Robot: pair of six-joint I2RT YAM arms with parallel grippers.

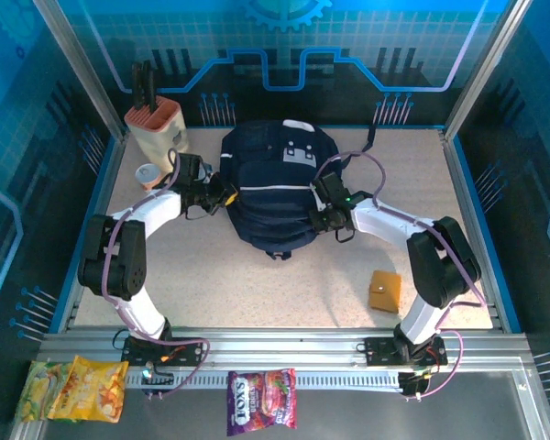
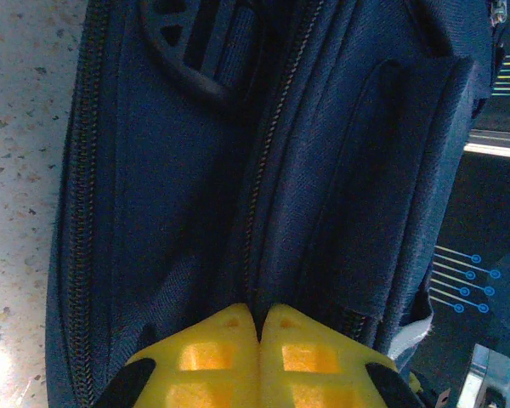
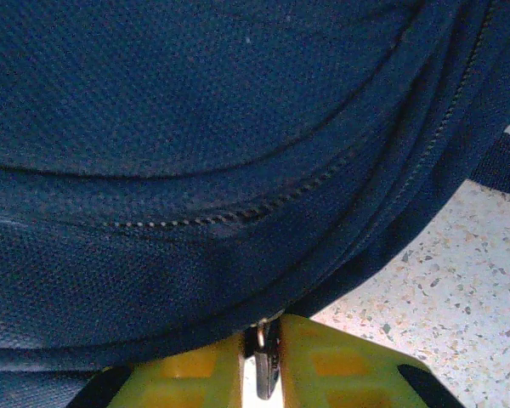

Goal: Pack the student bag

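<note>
The student bag [image 1: 273, 188], dark navy with a thin pale stripe, lies flat in the middle of the table. My left gripper [image 1: 227, 195] is at its left side. In the left wrist view its yellow fingertips [image 2: 261, 327] are shut together and press against the bag's fabric [image 2: 195, 187] beside a zipper line; whether fabric is pinched I cannot tell. My right gripper [image 1: 323, 220] is at the bag's right lower edge. Its jaws [image 3: 261, 327] stand slightly apart. A metal zipper pull [image 3: 264, 374] hangs between them against the right finger, with a bright gap on its left.
A beige knife block [image 1: 156, 124] with black handles and a small cup [image 1: 148, 175] stand at the back left. An orange-brown box [image 1: 384, 291] lies on the table at the front right. Snack packets [image 1: 73, 390] [image 1: 261, 400] lie beyond the near rail.
</note>
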